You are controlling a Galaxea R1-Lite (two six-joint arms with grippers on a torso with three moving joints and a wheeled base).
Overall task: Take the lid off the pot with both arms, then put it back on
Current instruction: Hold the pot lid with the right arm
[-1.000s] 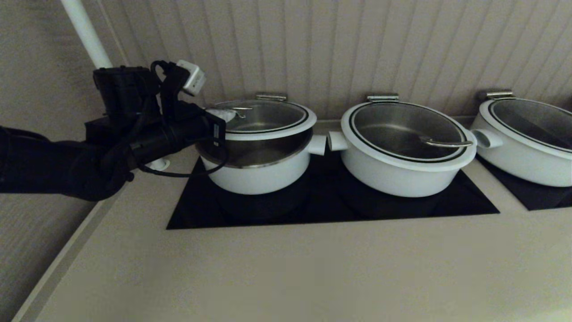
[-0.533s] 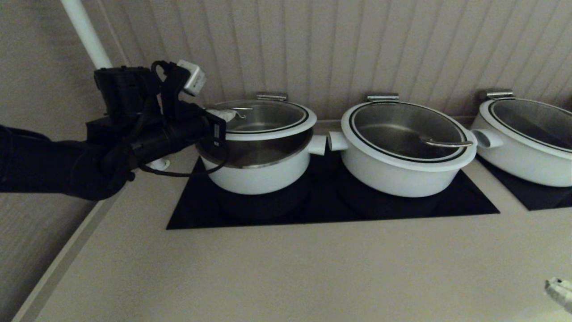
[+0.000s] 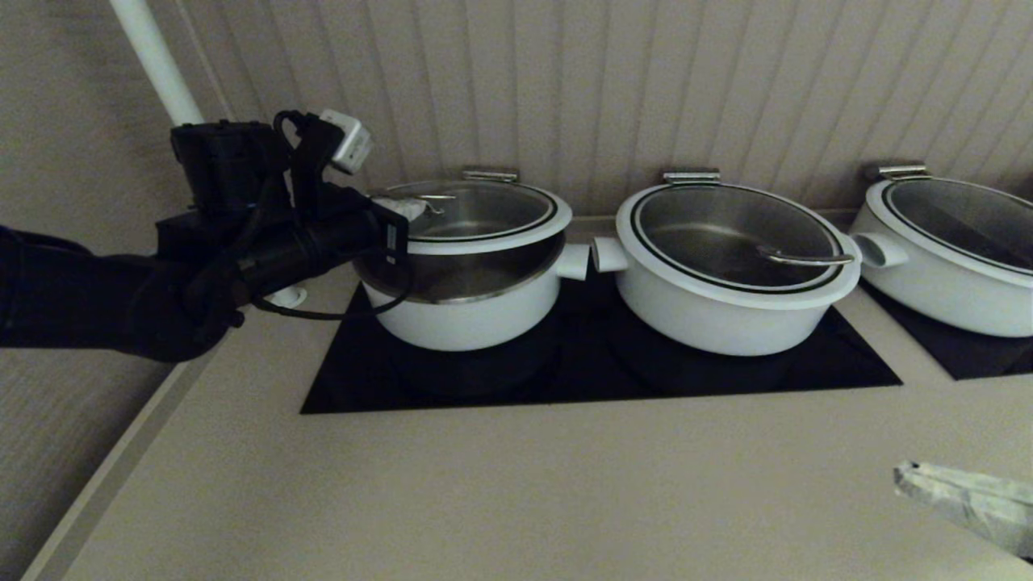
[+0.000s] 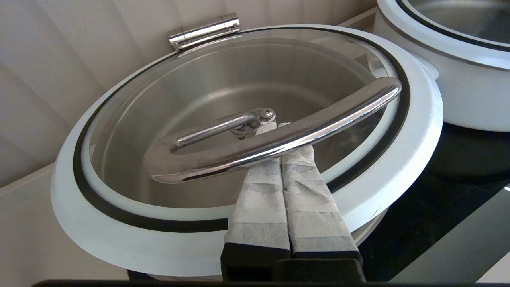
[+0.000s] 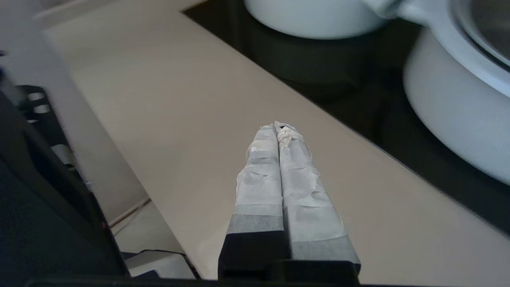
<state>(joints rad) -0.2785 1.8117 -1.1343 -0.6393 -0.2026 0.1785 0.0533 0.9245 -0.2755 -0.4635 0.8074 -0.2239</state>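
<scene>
- The lid (image 3: 476, 211) is tipped up above the pot (image 3: 468, 303), which sits on the black cooktop (image 3: 597, 363) at the left end of the row.
- The left gripper (image 4: 275, 129) has its two fingers pressed together, slid under the lid's steel handle (image 4: 279, 137).
- The right gripper (image 5: 279, 126) is low over the tan counter (image 3: 516, 492), fingers together, holding nothing.
- A wider pot (image 3: 726, 270) sits beside the first pot.
</scene>
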